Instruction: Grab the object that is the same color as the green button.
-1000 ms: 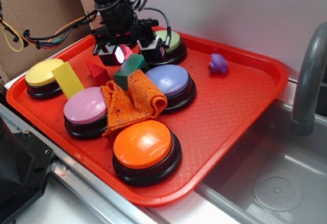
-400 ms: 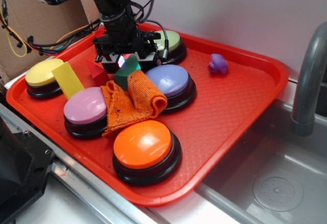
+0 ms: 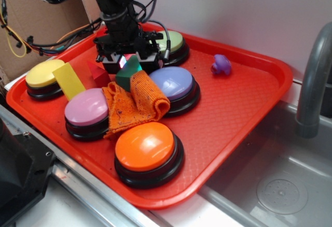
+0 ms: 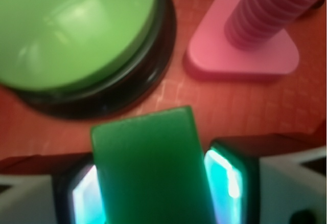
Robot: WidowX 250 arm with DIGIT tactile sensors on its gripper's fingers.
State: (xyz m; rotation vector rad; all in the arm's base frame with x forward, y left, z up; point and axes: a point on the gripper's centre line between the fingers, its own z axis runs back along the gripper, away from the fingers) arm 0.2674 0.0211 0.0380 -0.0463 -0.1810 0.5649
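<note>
**A:** Nearest the camera on the red tray (image 3: 233, 113) sits the orange button (image 3: 148, 146), then the orange cloth (image 3: 135, 102) draped between the pink button (image 3: 87, 108) and the lilac button (image 3: 172, 82). Where is the block we want?

**B:** Just beyond the cloth. The green block (image 3: 131, 70) stands on the tray with its near lower edge touching or tucked against the cloth, and the gripper (image 3: 127, 60) sits right over it.

**A:** Are the jaws on it?

**B:** In the wrist view the green block (image 4: 150, 170) fills the gap between the two lit pads (image 4: 225, 183), one pad at each side face. They look narrowed onto it; whether they press firmly I cannot tell.

**A:** How should the grasp go?

**B:** I'd judge: close squarely on the flat side faces, not the sloped ones, confirm the hold, then lift straight up so the cloth doesn't drag along.

**A:** And its orientation?

**B:** From the wrist its long axis runs away from the gripper, pointing toward the green button (image 4: 76, 29), which lies just beyond. In the exterior view its peaked top points upward.

**A:** Farthest?

**B:** The green button (image 3: 174, 41) by the tray's far rim.
</note>
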